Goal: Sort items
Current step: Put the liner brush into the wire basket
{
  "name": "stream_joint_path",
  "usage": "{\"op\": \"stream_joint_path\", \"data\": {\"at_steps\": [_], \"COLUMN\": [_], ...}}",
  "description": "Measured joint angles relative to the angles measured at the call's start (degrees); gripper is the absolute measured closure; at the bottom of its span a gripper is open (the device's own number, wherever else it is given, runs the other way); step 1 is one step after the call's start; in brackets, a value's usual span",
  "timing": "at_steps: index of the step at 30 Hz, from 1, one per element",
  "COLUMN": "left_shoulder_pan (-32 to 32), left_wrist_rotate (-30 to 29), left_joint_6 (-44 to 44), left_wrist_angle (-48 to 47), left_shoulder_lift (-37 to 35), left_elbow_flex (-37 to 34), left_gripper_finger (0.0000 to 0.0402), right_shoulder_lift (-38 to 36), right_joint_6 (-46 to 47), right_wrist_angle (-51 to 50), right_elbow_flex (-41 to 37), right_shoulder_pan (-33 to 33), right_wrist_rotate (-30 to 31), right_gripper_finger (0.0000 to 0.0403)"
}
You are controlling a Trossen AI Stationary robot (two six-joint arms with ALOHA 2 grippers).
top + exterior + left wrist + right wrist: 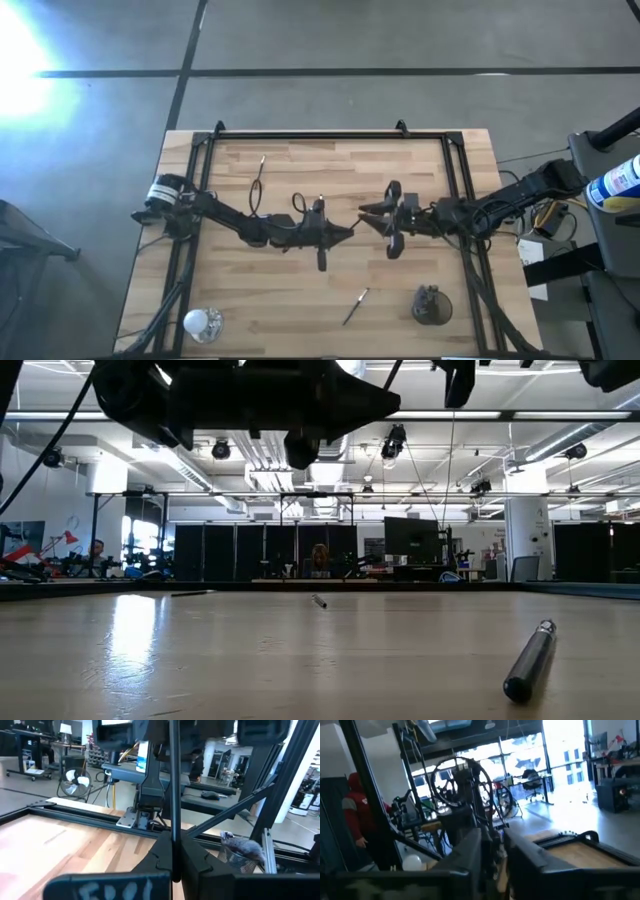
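From the low view both arms are cut off to dark shapes overhead. Nearest lies a slim stick (355,306) (530,660), between the shiny silver cup (201,322) at the near left and the dark cup (430,305) at the near right, whose contents stay unclear. Mid-table, the left gripper (348,232) (172,851) is clamped on a thin dark stick (174,780) standing upright. Facing it just to the right, the right gripper (366,215) (496,851) has a narrow gap; whether it touches anything I cannot tell. Far left lies another stick (259,170).

One slim stick (355,306) lying slantwise near the table's front; another (261,165) near the back left.
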Motion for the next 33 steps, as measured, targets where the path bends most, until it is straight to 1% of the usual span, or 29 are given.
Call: {"op": "stream_joint_path", "data": {"at_steps": [3, 6, 8, 10, 12, 16, 19, 24, 27, 30, 33], "left_shoulder_pan": [0.0, 0.0, 0.1, 0.2, 0.2, 0.1, 0.1, 0.1, 0.1, 0.1, 0.1], "left_wrist_rotate": [0.2, 0.3, 0.0, -0.2, -0.3, -0.3, -0.3, -0.3, -0.3, -0.3, -0.3], "left_joint_6": [0.1, -1.2, -2.8, -4.1, -4.5, -4.5, -4.2, -4.2, -4.2, -4.2, -4.3], "left_wrist_angle": [-0.3, -0.4, -0.7, -1.7, -3.5, -6.6, -6.6, -7.9, -8.6, -9.1, -9.2], "left_shoulder_lift": [-0.1, -0.2, -0.3, -0.8, -1.6, -2.8, -2.9, -2.9, -2.9, -2.9, -2.9], "left_elbow_flex": [0.0, 0.0, 0.0, 0.0, 0.0, 0.0, -0.1, -0.1, -0.1, -0.1, -0.1], "left_gripper_finger": [0.0394, 0.0391, 0.0372, 0.0346, 0.0322, 0.0288, 0.0276, 0.0272, 0.0272, 0.0271, 0.0271], "right_shoulder_lift": [-0.2, -1.2, -2.4, -3.9, -6.0, -9.6, -10.3, -9.5, -7.5, -5.1, -2.5], "right_joint_6": [-1.9, -1.9, -1.1, -0.8, 0.2, 4.7, 10.3, 23.9, 34.3, 45.1, 55.0], "right_wrist_angle": [0.0, -3.4, -8.1, -14.4, -22.8, -43.9, -58.9, -78.9, -90.5, -99.9, -106.2], "right_elbow_flex": [0.6, 1.4, 2.6, 4.3, 6.8, 14.2, 19.9, 28.8, 33.1, 36.8, 38.8], "right_shoulder_pan": [0.5, 0.8, 1.0, 1.8, 2.9, 6.9, 11.0, 19.5, 24.9, 30.4, 36.1], "right_wrist_rotate": [0.4, 1.3, 1.6, 2.5, 3.2, 8.2, 11.8, 17.4, 18.5, 18.6, 17.9], "right_gripper_finger": [0.0376, 0.0390, 0.0393, 0.0393, 0.0394, 0.0394, 0.0394, 0.0394, 0.0394, 0.0394, 0.0394]}}
